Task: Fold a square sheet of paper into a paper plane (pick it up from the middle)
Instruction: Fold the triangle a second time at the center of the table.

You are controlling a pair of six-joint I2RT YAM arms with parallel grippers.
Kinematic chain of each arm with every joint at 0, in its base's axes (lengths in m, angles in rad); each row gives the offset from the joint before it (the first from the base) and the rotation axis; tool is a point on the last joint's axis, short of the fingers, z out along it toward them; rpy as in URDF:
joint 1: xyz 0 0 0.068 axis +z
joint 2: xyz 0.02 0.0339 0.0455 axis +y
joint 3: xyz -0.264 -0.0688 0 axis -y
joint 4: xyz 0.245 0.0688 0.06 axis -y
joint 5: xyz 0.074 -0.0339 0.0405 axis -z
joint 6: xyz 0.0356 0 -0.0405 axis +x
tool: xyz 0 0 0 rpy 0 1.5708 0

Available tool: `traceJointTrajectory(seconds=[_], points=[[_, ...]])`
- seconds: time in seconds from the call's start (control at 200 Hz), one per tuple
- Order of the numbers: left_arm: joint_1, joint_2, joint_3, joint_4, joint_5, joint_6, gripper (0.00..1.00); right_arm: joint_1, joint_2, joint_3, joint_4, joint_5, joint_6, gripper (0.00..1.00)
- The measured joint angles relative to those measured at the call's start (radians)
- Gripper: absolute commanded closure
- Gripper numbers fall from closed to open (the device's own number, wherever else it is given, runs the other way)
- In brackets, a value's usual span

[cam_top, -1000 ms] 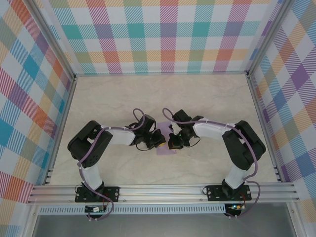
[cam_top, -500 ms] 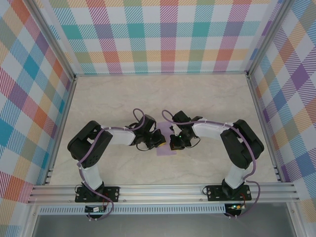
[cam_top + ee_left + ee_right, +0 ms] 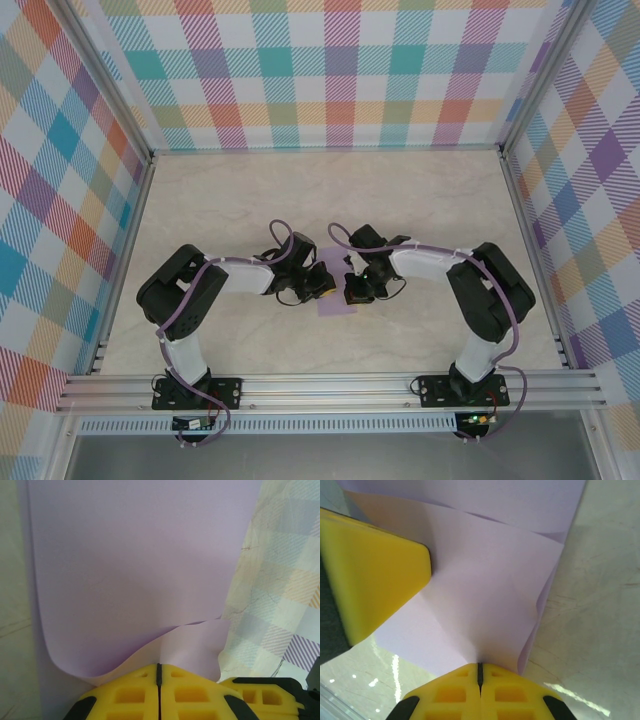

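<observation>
The lavender square sheet of paper (image 3: 336,306) lies under my two grippers on the middle of the table, bent and partly folded into layers. My left gripper (image 3: 325,283) is shut on one edge of it; in the left wrist view the yellow fingertips (image 3: 125,695) meet at the gripper (image 3: 159,666) with the sheet (image 3: 135,570) curling up from them. My right gripper (image 3: 352,288) is shut on the opposite edge. In the right wrist view that gripper (image 3: 480,665) pinches the creased sheet (image 3: 485,595), and the left gripper's yellow finger (image 3: 375,575) presses against it at the left.
The pale marble tabletop (image 3: 420,200) spreads around the grippers. Checked cloth walls (image 3: 330,70) on aluminium posts close in the back and both sides. An aluminium rail (image 3: 330,385) carrying both arm bases runs along the near edge.
The right gripper has edged slightly to the right. Both grippers stay shut on the sheet, and the left arm has not moved.
</observation>
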Motion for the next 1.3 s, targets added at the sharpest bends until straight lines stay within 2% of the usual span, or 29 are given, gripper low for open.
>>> traceJointTrajectory(seconds=[0.295,1.07,1.3], points=[[0.000,-0.003,-0.002,0.002,-0.004,0.000,0.94,0.000,-0.034,-0.003,0.000,-0.020,0.000,0.94],[-0.002,-0.007,-0.008,0.008,-0.022,-0.004,0.94,0.000,0.008,-0.026,0.000,-0.019,-0.024,0.94],[-0.002,-0.007,-0.008,0.008,-0.022,-0.004,0.94,0.004,-0.043,-0.025,-0.008,-0.019,-0.024,0.92]])
